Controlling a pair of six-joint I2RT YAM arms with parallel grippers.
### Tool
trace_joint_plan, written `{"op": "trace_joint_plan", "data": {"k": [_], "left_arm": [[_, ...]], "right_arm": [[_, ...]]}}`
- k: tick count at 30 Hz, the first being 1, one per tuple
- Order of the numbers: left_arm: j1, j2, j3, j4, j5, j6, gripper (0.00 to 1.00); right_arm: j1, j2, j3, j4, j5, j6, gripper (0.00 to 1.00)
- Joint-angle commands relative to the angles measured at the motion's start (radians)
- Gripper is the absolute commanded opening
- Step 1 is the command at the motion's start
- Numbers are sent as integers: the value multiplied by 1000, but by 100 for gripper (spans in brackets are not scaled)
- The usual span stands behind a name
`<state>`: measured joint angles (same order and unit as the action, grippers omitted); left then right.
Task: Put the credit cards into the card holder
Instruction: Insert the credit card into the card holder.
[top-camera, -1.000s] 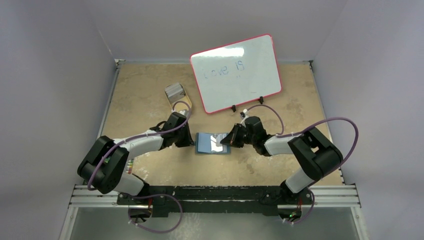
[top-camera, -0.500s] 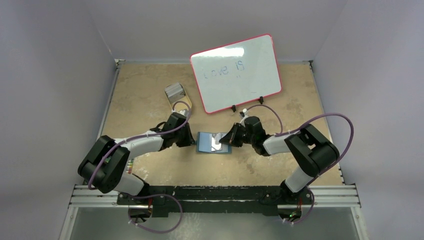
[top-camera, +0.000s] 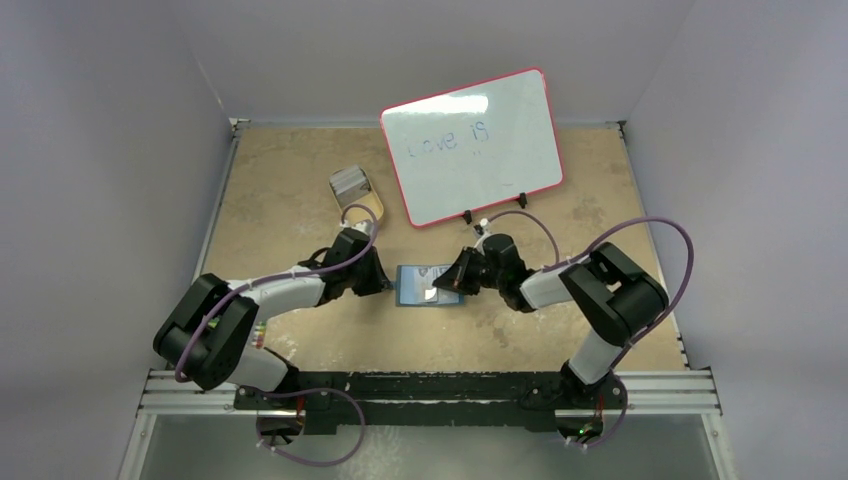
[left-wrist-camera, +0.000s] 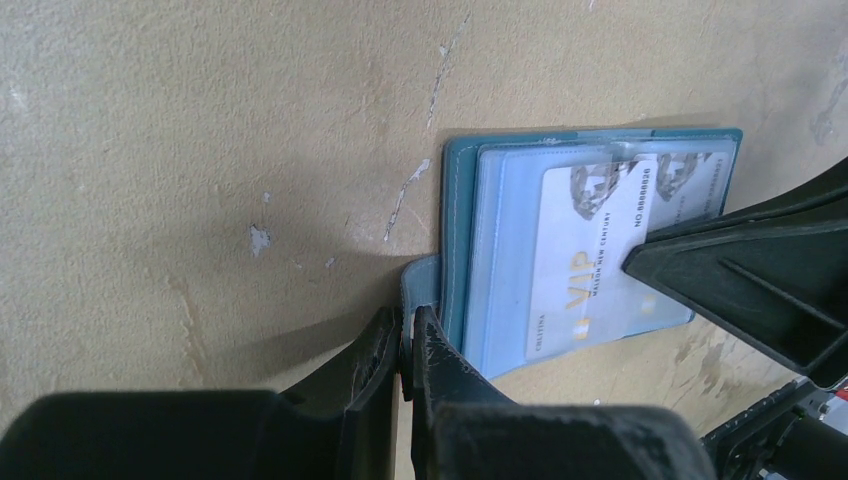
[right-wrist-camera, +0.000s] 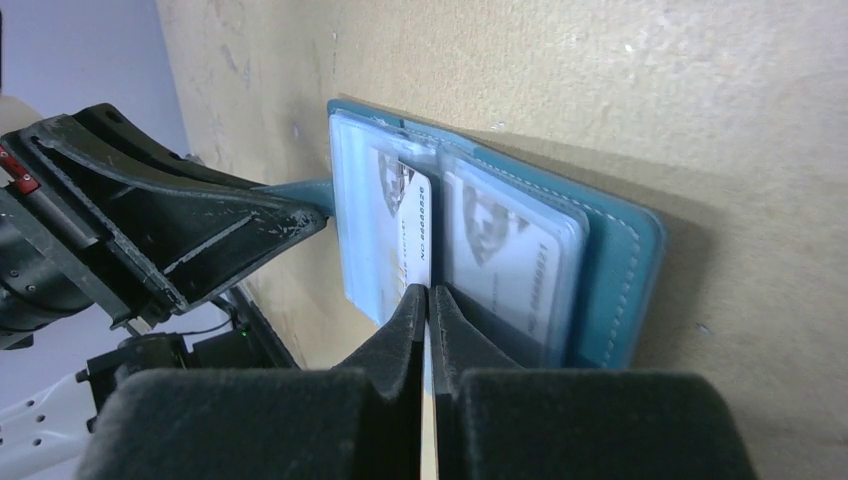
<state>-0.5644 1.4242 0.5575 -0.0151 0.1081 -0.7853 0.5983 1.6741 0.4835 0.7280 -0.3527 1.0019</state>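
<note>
Your right gripper (right-wrist-camera: 428, 300) is clamped on the near edge of a thin silver-grey plastic credit card (right-wrist-camera: 405, 225). It's light, stiff and slick, so keep to that edge and feed it flat. Its far end lies ahead of the fingertips, seemingly entering a clear sleeve (left-wrist-camera: 510, 250) of the opened teal-blue folding card holder (left-wrist-camera: 458, 200). Your left gripper (left-wrist-camera: 405, 335) pinches the soft snap tab (left-wrist-camera: 420, 285) at its fingertips, steadying the floppy card holder.

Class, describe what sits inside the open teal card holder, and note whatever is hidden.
Inside the card holder, clear sleeves show silver credit cards: one seated, one part-way in, pinched by the right gripper. Anything beneath those sleeves is covered.
</note>
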Motion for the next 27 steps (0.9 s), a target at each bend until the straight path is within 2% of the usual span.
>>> {"op": "trace_joint_plan", "data": {"k": [1, 6, 9, 11, 22, 24, 27], "left_arm": [[-9, -7, -23, -20, 8, -13, 0], [-10, -10, -27, -17, 7, -18, 0], [-10, -12, -27, -14, 9, -25, 0], [-11, -19, -29, -14, 3, -31, 0], [-17, -46, -71, 42, -24, -107, 0], [-18, -48, -76, 53, -24, -118, 0], [-20, -51, -80, 58, -30, -127, 0]], "right_arm": [[26, 35, 57, -18, 2, -23, 0], [42, 40, 84, -57, 14, -38, 1], [45, 42, 89, -64, 18, -39, 11], [47, 42, 89, -60, 18, -35, 13], [59, 53, 89, 6, 32, 11, 6], [58, 37, 86, -23, 23, -2, 9], [56, -41, 96, -158, 62, -48, 18]]}}
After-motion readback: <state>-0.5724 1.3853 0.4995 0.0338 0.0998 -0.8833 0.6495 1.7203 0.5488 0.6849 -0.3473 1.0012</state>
